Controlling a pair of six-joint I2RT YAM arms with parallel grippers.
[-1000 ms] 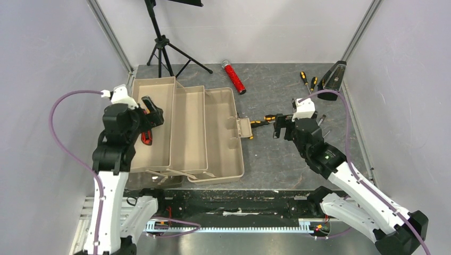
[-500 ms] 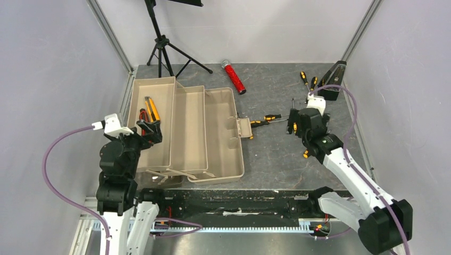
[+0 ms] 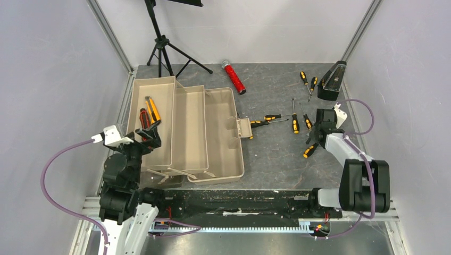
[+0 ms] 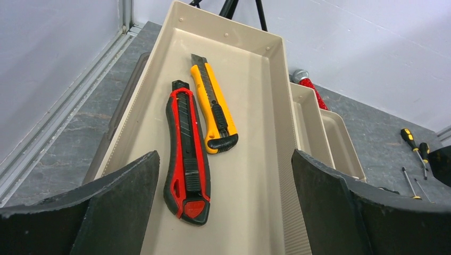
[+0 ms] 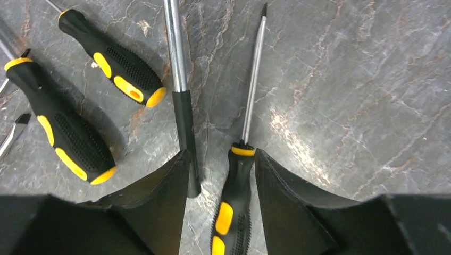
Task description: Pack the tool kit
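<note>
The large tan plastic toolbox [image 3: 215, 141] stands unfolded on the left part of the dark grey marbled table [image 3: 276, 164].

In its leftmost tray the red utility knife [image 4: 186, 154] and the orange utility knife [image 4: 215, 114] lie side by side. The left gripper [image 4: 224, 164] hangs over the near end of this tray, fingers spread wide and holding nothing. The right gripper [image 5: 220, 159] is closing: its fingers stand on either side of the handle of a black-orange screwdriver [image 5: 234, 196], which lies on the table just beside a thin metal rod with a black sleeve [image 5: 184, 122].
</note>
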